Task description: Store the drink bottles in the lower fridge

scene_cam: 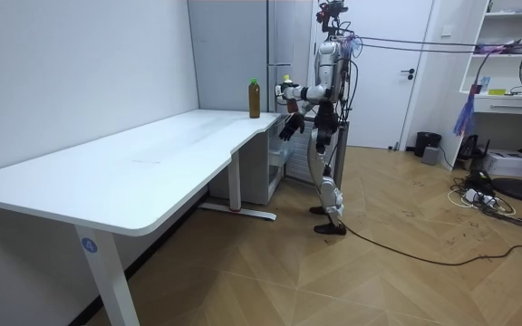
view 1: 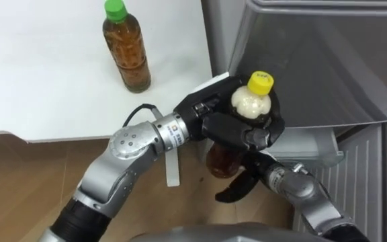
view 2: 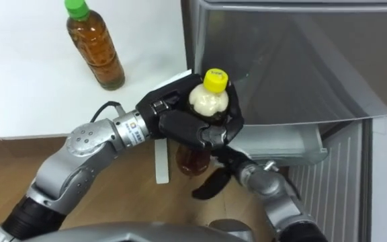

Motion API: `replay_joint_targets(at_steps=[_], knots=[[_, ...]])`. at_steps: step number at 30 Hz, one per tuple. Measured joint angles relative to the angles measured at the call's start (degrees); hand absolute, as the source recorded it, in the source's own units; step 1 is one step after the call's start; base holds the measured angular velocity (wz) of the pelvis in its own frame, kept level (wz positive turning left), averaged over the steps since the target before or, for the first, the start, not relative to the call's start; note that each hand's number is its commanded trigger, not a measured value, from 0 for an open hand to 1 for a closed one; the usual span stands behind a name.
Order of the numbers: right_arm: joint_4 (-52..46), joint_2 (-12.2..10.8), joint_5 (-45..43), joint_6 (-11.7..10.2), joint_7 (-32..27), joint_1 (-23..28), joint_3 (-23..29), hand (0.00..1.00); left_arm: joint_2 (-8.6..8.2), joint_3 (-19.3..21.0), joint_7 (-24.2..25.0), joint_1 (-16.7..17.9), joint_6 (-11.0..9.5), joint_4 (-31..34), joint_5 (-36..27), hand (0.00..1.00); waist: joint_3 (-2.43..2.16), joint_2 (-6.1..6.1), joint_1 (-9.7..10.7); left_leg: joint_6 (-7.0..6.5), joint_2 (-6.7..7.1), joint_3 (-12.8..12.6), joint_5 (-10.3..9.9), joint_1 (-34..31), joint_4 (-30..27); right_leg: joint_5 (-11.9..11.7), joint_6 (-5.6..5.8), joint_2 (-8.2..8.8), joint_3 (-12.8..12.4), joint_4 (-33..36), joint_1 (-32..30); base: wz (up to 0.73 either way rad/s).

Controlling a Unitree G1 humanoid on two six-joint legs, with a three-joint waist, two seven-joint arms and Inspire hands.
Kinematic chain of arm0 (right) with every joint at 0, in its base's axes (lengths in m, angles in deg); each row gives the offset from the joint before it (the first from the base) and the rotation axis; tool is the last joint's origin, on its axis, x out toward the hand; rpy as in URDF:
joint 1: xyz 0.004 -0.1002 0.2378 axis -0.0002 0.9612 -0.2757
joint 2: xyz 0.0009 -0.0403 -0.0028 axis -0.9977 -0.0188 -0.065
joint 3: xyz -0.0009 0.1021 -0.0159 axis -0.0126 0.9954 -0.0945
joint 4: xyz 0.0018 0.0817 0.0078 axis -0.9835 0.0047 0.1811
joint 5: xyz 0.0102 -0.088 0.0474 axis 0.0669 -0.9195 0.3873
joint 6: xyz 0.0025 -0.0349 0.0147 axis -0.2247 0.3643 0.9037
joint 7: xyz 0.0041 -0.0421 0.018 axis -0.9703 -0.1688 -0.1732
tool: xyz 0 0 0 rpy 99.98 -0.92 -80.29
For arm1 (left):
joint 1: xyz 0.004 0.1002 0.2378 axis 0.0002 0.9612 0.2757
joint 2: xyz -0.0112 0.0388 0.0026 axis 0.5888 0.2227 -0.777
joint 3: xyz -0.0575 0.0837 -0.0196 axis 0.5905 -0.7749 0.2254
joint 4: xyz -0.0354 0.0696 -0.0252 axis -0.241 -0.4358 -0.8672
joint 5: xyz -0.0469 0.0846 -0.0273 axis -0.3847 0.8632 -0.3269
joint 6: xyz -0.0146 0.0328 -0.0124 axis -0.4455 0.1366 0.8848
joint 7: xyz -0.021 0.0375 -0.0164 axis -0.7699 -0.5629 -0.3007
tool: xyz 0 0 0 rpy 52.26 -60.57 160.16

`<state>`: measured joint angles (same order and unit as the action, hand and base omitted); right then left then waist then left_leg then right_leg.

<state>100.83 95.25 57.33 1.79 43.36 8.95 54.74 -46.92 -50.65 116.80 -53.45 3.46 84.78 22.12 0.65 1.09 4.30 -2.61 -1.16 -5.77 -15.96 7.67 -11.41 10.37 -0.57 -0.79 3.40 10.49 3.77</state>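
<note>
My left hand [view 1: 244,128] is shut on a bottle with a yellow cap [view 1: 261,82], pale at the neck and brown lower down [view 1: 222,163]. It holds the bottle upright, off the table, in front of the grey fridge [view 1: 314,60]. Just below the bottle's base my right hand [view 1: 237,188] hangs with its dark fingers relaxed and holds nothing. A second bottle of brown tea with a green cap [view 1: 126,50] stands on the white table [view 1: 39,81] near its right edge. In the room view I stand at the table's far end beside the fridge [scene_cam: 288,36], with the held bottle [scene_cam: 286,88] at chest height.
A ribbed grey panel [view 1: 358,188] and a pale shelf-like part [view 1: 314,144] lie low on the fridge side at the right. Wooden floor [view 1: 25,175] shows under the table edge. A white strip [view 1: 172,168] stands below the table.
</note>
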Motion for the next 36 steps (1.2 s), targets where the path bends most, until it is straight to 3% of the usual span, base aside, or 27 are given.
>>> replay_joint_targets(at_steps=[10, 14, 21, 27, 36], knots=[[-4.09, 0.49, 0.64, -0.66, 7.72, 0.14, -0.18, 0.0, 0.17, 0.07, -0.16, 0.34, -0.74, 0.04, 0.24, 1.0, 0.12, 0.41, -0.1, 0.0, -0.08, 0.53, 0.0, -0.16, 0.02, 0.0, 0.0, 0.03, 1.4, 0.19, -0.06, 0.03], [-4.61, 0.66, 0.82, -0.62, 11.74, 0.19, -0.18, 0.0, 0.16, 0.08, -0.82, 1.02, -1.7, 0.11, 2.41, 1.0, 0.03, 0.93, -1.07, 0.0, -0.05, 0.56, 0.0, -0.17, 0.0, 0.0, 0.0, 0.07, 1.35, 0.18, -0.08, 0.0], [-5.41, 2.86, 4.97, -0.51, 18.61, 0.03, -0.17, 0.0, 0.77, 0.31, -1.55, 1.04, -2.31, 0.11, 2.58, 1.0, -0.27, 1.82, -2.63, 0.0, 0.14, 1.32, 0.0, -0.13, -0.03, 0.0, 0.01, 0.33, 1.75, 0.2, 0.23, 0.03], [-7.77, 3.05, 9.84, -0.49, 22.69, 0.07, -0.03, 0.0, 1.81, 0.49, -2.37, 1.1, -2.4, 0.09, 2.56, 1.0, -0.01, 1.44, -2.5, 0.0, 0.22, 1.4, 0.0, 0.09, -0.15, 0.0, 0.01, 0.67, 3.22, 0.06, 1.22, 0.09], [-8.1, 3.24, 11.65, -0.48, 24.38, 0.07, 0.25, 0.0, 1.87, 1.45, -2.2, 2.25, -3.99, 0.08, 2.54, 1.0, 0.21, 1.35, -2.91, 0.0, 0.24, 1.34, 0.0, -0.34, -0.34, 0.01, 0.03, 0.69, 2.91, 0.26, 0.83, 0.01]])
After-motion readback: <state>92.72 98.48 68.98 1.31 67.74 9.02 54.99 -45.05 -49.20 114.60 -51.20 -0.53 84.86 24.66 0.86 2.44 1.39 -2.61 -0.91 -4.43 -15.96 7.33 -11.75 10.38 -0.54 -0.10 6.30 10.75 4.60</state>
